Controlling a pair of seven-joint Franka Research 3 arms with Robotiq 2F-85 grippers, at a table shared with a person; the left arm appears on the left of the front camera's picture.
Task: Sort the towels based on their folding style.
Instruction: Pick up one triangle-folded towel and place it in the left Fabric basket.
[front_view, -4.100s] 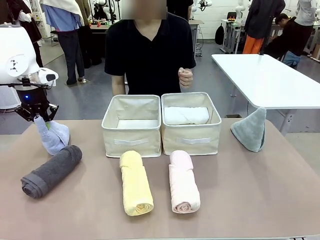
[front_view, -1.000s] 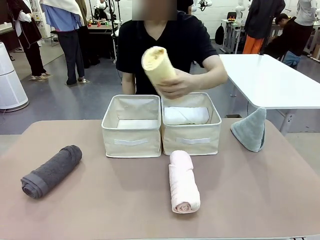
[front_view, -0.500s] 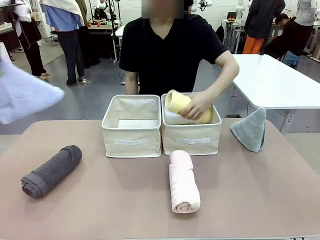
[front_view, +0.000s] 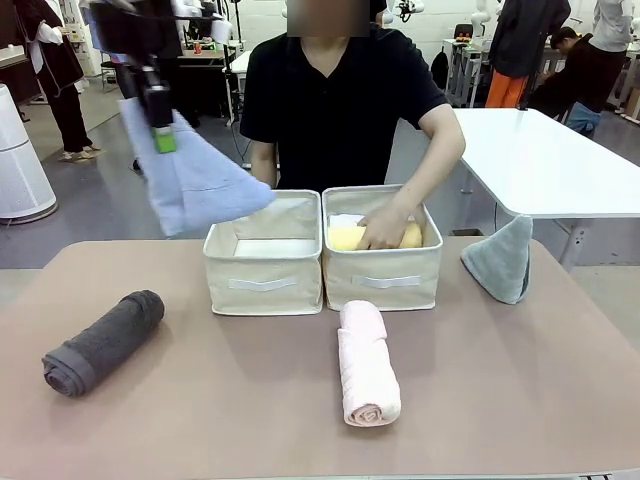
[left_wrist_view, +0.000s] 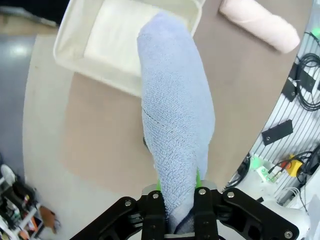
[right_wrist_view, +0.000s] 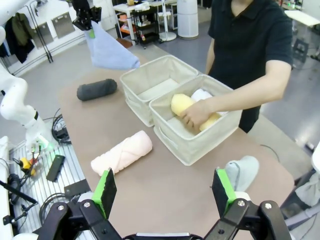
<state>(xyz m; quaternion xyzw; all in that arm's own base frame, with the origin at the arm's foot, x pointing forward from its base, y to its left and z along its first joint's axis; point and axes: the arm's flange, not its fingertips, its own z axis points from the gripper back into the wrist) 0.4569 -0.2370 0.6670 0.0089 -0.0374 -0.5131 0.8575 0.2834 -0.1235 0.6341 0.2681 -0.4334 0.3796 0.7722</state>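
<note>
- The left gripper (front_view: 160, 135) is high above the worktop (front_view: 200, 400), its jaws clamped tight on the narrow tip of the light blue towel (front_view: 200, 185).
- That cone-folded towel hangs from the gripper and widens downward. In the front view its broad lower end reaches the far left corner of the left bin (front_view: 265, 270), but I cannot tell whether they touch.
- In the left wrist view the towel (left_wrist_view: 175, 110) runs straight out from between the fingers of the left gripper (left_wrist_view: 178, 182), with the left bin (left_wrist_view: 75, 55) open beyond its far end.
- The dark grey towel (front_view: 102, 342), a roll, lies on the worktop far below the left gripper, on the robot's side of it.
- The right gripper (right_wrist_view: 164, 192) is spread wide, with nothing between its green pads.
- Ahead of the right gripper sits the right bin (right_wrist_view: 200, 145), where the person's hand (right_wrist_view: 196, 114) presses on the yellow towel (right_wrist_view: 180, 103), a roll lying inside.
- The white towel (right_wrist_view: 201, 94) lies in the same bin, just past the yellow one.
- The pale pink towel (right_wrist_view: 122, 152), rolled, lies on the worktop between the right gripper and the bins, toward its left pad.
- The grey-green towel (right_wrist_view: 240, 170), a cone, stands just beyond the right gripper's right pad, apart from the bins.
</note>
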